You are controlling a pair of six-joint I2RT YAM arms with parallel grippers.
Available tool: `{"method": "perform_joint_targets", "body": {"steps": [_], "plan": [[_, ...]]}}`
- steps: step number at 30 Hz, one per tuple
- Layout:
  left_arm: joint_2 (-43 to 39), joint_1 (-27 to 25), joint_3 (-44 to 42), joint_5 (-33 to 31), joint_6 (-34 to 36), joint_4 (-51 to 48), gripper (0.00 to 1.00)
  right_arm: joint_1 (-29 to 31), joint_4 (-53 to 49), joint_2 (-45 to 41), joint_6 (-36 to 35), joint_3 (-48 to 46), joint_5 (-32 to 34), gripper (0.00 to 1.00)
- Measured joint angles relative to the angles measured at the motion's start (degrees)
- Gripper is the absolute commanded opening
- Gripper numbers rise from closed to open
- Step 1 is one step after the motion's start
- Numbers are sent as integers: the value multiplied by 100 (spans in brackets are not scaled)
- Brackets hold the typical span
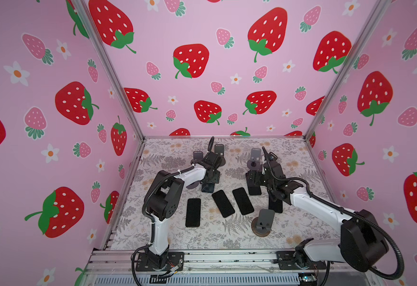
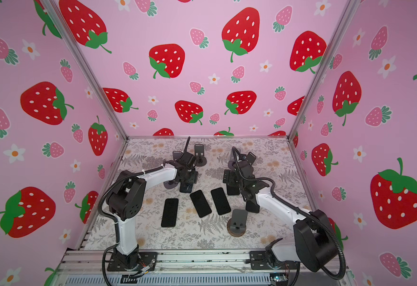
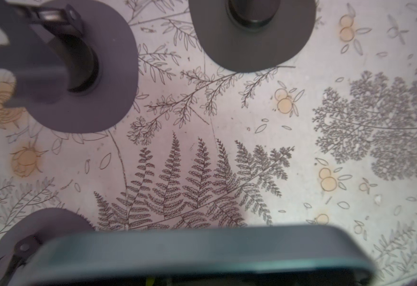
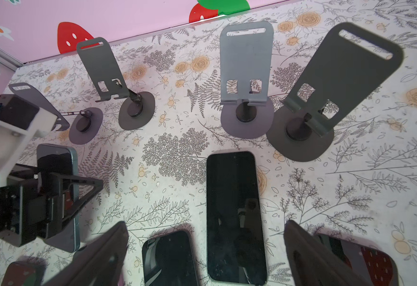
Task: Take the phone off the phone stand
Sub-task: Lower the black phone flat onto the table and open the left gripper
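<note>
My left gripper (image 1: 210, 178) is shut on a dark phone (image 1: 207, 188) with a blue-grey rim, held roughly flat close over the table. The phone's rim (image 3: 202, 250) fills the near side of the left wrist view and hides the fingers. In the right wrist view its upper end (image 4: 56, 158) sticks out past the left fingers (image 4: 78, 188). A phone stand's round base (image 3: 41, 227) lies right beside it; whether they touch is unclear. My right gripper (image 4: 206, 257) is open, hovering over two flat phones (image 4: 234, 213) (image 4: 168, 257).
Three black phones (image 1: 193, 212) (image 1: 223, 203) (image 1: 243, 200) lie face up mid-table, and another (image 1: 275, 205) sits partly under the right arm. Empty grey stands are at the front (image 1: 264, 220) and toward the back (image 1: 219, 149) (image 1: 255, 156). Two stand bases (image 3: 98, 94) (image 3: 252, 44) lie ahead of the left gripper.
</note>
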Motion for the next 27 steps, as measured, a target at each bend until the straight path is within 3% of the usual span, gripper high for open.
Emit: {"method": "perform_joint_targets", "body": {"steps": [27], "plan": [[608,35,678,-205,81,-278,79,0,-177,-4,-13,20,103,100]]}}
